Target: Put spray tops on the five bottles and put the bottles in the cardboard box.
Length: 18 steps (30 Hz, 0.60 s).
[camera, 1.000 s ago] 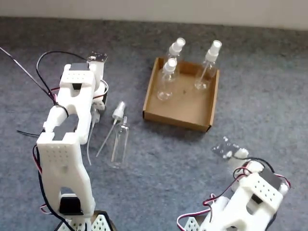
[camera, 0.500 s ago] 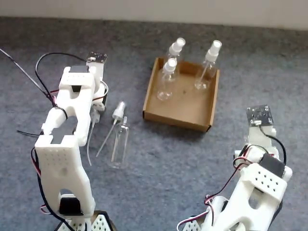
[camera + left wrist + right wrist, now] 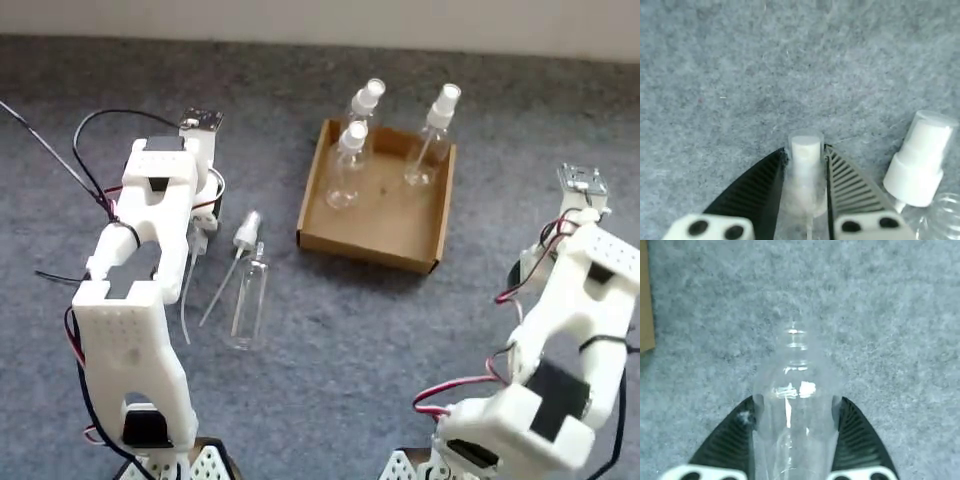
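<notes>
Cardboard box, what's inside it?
Two clear bottles with spray tops stand inside the cardboard box. A third bottle has its bottom hidden behind one, but it's inside too.

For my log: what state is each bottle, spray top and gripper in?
Left gripper: jaws shut on held spray top.
Right gripper: jaws shut on topless bottle.
Table bottle: lying, topless.
Loose spray top: lying flat.
Left box bottle: upright, topped.
Right box bottle: upright, topped.
Rear bottle: upright, topped.
</notes>
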Tool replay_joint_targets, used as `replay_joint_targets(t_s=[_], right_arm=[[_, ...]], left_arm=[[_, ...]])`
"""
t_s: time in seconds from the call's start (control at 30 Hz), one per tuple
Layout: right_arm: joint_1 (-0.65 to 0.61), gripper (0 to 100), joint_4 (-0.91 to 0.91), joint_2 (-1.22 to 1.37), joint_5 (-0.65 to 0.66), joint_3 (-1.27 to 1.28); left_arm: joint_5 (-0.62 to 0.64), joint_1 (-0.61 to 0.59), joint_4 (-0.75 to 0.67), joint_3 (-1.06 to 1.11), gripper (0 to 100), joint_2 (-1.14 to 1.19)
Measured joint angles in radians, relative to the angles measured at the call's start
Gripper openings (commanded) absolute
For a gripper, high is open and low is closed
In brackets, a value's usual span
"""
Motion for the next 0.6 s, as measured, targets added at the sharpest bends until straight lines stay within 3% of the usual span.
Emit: replay_joint_targets(t_s=[0.23, 0.4, 0.6], right_arm=[[0.000, 11.1, 0.002, 0.149, 0.017, -0.038], [0.000, 12.5, 0.002, 0.184, 0.058, -0.040], [0.000, 24.3, 0.002, 0.184, 0.061, -0.040]], left_arm=[[0.000, 0.000, 0.000, 0.000, 0, 0.000], [0.000, 0.000, 0.000, 0.000, 0, 0.000], [0.000, 0.000, 0.000, 0.000, 0, 0.000]])
